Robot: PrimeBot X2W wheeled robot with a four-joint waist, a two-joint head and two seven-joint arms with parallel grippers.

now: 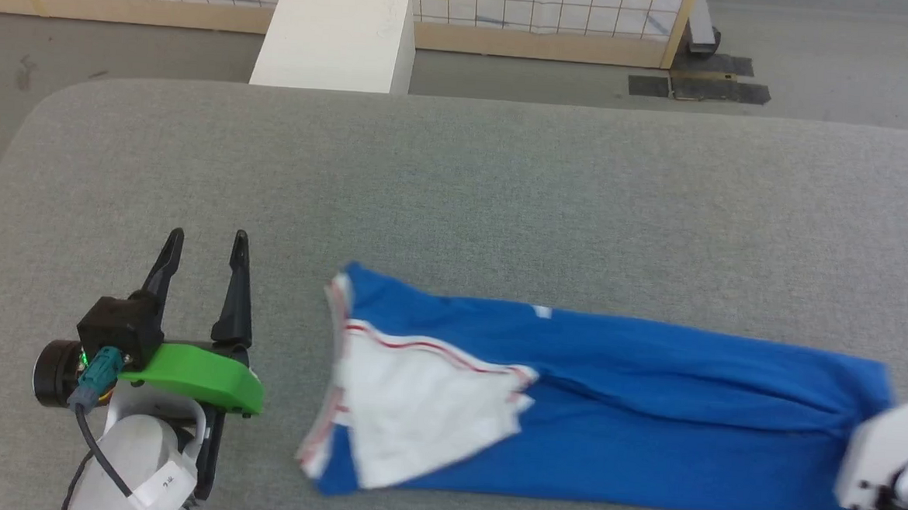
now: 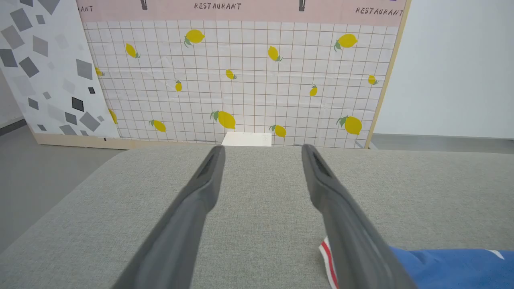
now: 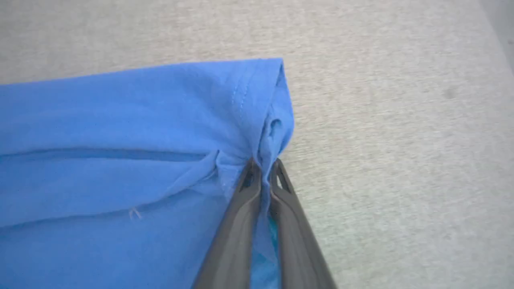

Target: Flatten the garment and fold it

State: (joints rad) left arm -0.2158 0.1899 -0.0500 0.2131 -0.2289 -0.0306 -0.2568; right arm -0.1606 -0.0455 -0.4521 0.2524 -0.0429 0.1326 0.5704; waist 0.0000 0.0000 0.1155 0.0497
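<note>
Lying folded lengthwise on the grey worktop (image 1: pixel 504 195), the blue T-shirt (image 1: pixel 688 376) runs from just right of the left tool (image 1: pixel 209 234), spread wide and empty, to the right tool (image 3: pixel 263 162), clamped on its hem and cropped in the head view.

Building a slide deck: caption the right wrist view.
Right gripper shut on the hemmed edge of a bright blue soft jersey T-shirt lying on a grey fabric-covered surface.

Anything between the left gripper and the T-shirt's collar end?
Nothing visible. Bare grey padded surface is all that lies between the open left gripper and the T-shirt collar end. The right gripper is shut on the hem at the other end.
</note>
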